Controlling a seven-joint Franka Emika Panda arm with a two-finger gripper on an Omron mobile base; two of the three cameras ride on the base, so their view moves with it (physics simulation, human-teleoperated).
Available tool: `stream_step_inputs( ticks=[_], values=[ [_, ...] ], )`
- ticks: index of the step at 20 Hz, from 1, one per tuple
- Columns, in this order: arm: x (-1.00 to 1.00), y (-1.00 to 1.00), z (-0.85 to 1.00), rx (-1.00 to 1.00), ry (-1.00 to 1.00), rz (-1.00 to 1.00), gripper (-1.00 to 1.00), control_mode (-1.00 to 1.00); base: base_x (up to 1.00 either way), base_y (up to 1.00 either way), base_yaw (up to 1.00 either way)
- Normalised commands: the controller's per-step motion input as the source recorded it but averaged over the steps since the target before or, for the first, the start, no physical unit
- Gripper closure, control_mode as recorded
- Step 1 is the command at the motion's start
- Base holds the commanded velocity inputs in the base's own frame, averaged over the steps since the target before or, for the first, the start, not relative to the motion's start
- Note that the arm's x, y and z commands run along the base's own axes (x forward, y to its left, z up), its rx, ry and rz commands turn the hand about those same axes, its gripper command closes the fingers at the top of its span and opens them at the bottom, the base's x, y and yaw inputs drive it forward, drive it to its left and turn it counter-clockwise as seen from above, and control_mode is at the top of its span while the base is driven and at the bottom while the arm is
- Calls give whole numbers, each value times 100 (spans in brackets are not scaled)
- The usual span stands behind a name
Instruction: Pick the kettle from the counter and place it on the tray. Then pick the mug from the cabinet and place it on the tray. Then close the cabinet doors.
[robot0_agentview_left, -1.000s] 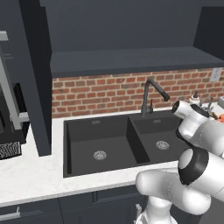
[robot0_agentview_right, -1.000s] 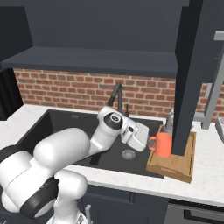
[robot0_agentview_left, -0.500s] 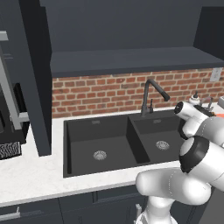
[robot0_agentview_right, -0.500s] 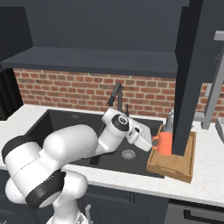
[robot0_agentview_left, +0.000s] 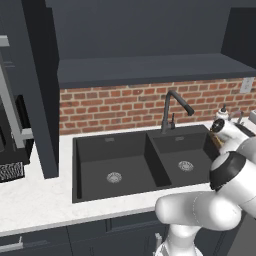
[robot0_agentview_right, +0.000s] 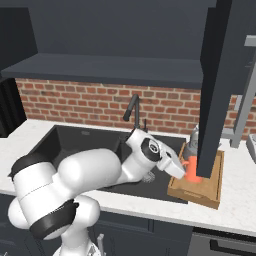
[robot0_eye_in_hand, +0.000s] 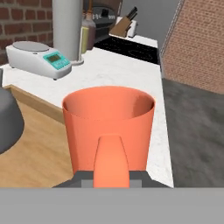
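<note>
Fingers (robot0_agentview_right: 186, 170) grasp the small orange cylindrical mug (robot0_eye_in_hand: 108, 127) by its loop handle, over the light-brown wooden tray (robot0_agentview_right: 209, 190). The squat grey metal kettle (robot0_eye_in_hand: 8, 124) sits just beside. Advise lowering upright, clear of the kettle, before releasing.

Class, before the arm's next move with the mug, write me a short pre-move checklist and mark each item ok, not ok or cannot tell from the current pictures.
1. Small plain orange cylindrical mug upright, at the gripper: ok.
2. Fingers closed on the mug's handle: cannot tell; tips hidden.
3. Mug over the rectangular light-brown wooden tray: ok in the right base view.
4. Mug bottom resting on the tray: cannot tell.
5. Squat grey metal kettle on the tray, apart from the mug: ok.
6. Dark charcoal-blue cabinet door closed: not ok; it stands open.
</note>
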Motion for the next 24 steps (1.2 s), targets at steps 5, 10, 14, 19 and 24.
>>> stream_step_inputs(
  ticks=[5, 10, 14, 19, 24],
  values=[
    [1, -11, -9, 1, 0, 8, 100, -100, 0, 0, 0],
    [0, 0, -20, 0, 0, 1, 100, -100, 0, 0, 0],
    [7, 0, -19, 0, 0, 0, 100, -100, 0, 0, 0],
    [25, 0, -14, 0, 0, 0, 100, -100, 0, 0, 0],
    [33, 0, -6, 0, 0, 0, 100, -100, 0, 0, 0]
  ],
)
